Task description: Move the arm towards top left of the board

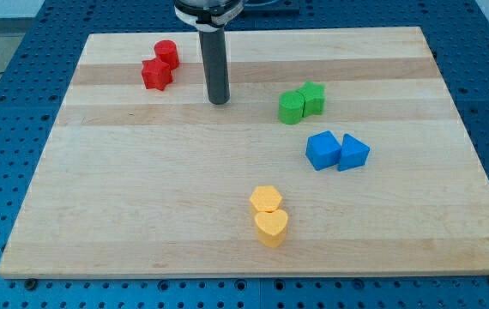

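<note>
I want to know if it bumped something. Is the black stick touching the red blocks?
Apart. The camera view shows bare wood between my tip and the two red blocks, which sit toward the view's left of it.

The arm (208,9) is cut off at the view's top; the counter's (141,215) bottom edge is in view.

Two red blocks (159,66) are seen touching near the view's top left. Two green blocks (301,102) are set together at the right. Below them, a blue cube (322,149) touches a blue wedge (353,153). Two yellow blocks (268,215) sit together near the bottom
</note>
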Motion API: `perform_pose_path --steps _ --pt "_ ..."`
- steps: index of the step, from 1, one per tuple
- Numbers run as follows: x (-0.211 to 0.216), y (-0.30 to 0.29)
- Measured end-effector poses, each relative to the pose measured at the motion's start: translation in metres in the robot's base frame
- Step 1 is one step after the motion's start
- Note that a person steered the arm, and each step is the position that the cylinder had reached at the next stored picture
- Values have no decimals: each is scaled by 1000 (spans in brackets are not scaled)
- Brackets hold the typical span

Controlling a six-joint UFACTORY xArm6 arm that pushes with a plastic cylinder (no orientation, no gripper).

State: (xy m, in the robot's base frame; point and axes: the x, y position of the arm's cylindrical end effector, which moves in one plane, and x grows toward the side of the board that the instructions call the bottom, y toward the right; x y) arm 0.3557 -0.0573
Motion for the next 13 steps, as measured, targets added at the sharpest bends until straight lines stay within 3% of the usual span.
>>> perform_pose_path --steps 4,6,13 --pt "-6 1" --pt "-50 26" --pt "-61 29"
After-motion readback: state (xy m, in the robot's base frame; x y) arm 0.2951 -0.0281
